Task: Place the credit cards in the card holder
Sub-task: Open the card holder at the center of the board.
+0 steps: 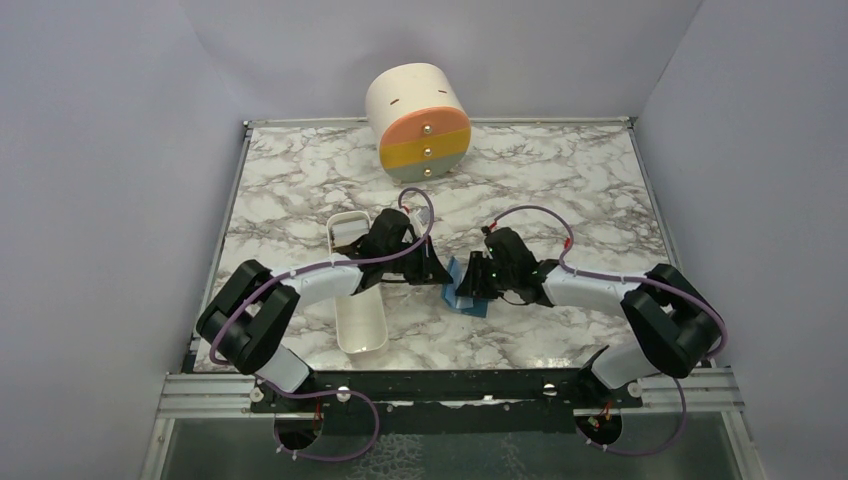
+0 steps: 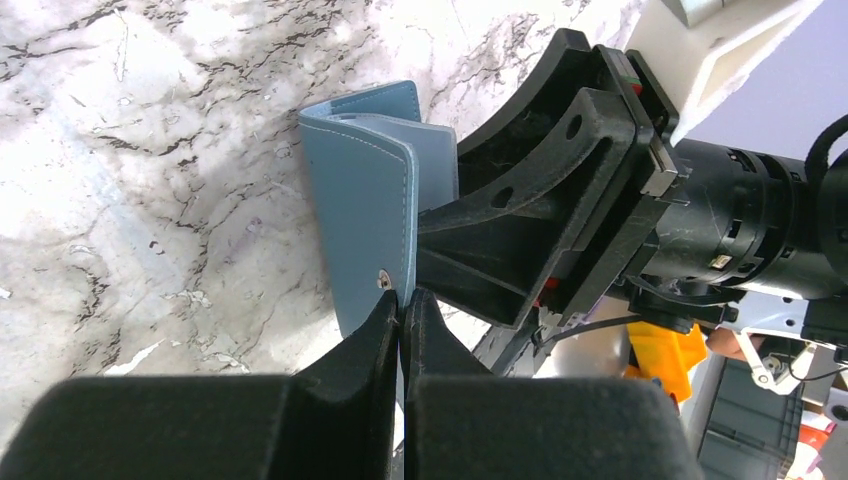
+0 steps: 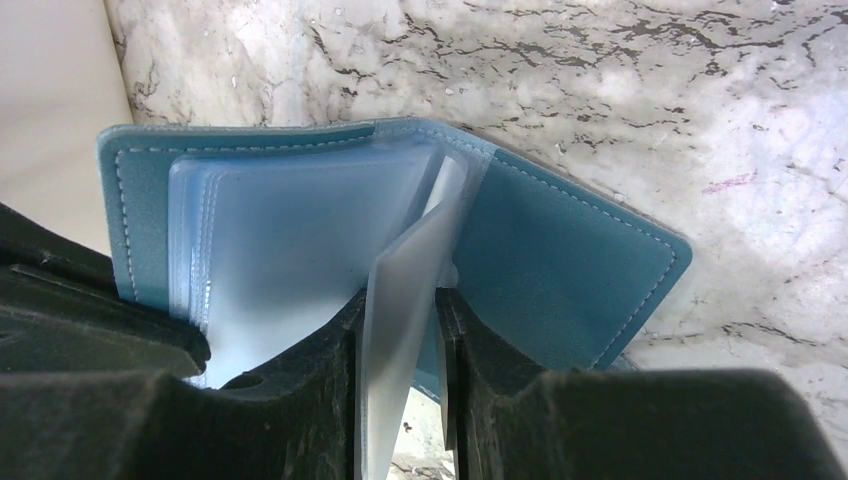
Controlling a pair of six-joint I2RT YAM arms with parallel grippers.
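blue card holder (image 3: 560, 260) open, left fingers (image 2: 402, 320) pinching its cover edge, right fingers (image 3: 340, 350) gripping a clear sleeve (image 3: 400, 300)

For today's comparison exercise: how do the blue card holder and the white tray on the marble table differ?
The card holder is blue, small and roughly square; the tray is white, long and round-ended. The card holder is folded open with clear sleeves showing, pinched by both the left end effector and the right end effector; the tray is a rigid open dish that neither grips. Both sit near the table's front.
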